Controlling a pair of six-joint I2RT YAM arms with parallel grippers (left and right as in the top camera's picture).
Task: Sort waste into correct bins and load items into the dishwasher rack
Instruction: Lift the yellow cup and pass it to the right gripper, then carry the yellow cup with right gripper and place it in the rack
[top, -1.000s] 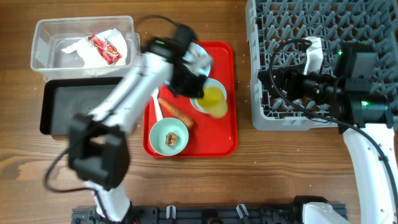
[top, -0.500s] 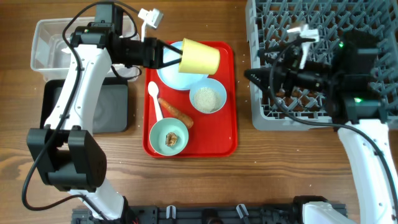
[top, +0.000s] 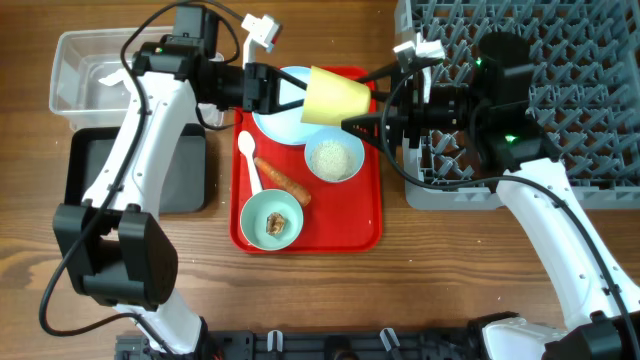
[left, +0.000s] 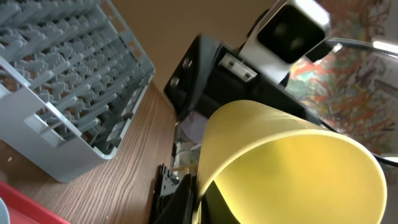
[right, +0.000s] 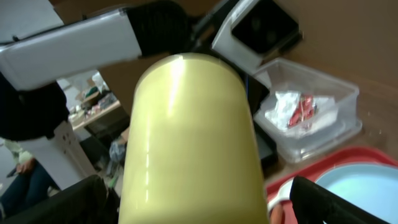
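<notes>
My left gripper (top: 300, 92) is shut on the rim of the small yellow cup (top: 338, 97) and holds it on its side above the red tray, one finger inside it (left: 202, 199). My right gripper (top: 362, 100) is open, its fingers on either side of the cup's base (right: 193, 155), not closed on it. Below lie the pale-blue plate (top: 280, 118), the pale-blue bowl of rice (top: 333, 158), the carrot (top: 282, 181), the white spoon (top: 247, 160) and the teal bowl (top: 271, 220) with a brown lump. The grey rack (top: 560, 60) is at the right.
The flat red tray (top: 360, 225) lies mid-table. The clear tub (top: 75, 70) at the far left holds the red wrapper (right: 303, 111) and white napkin (right: 280, 102). The black tray (top: 85, 170) sits just in front of it. Both arms meet above the red tray.
My left gripper carried the yellow cup up off the pale-blue bowl. My right arm swung left from over the rack until its open fingers flank the cup.
</notes>
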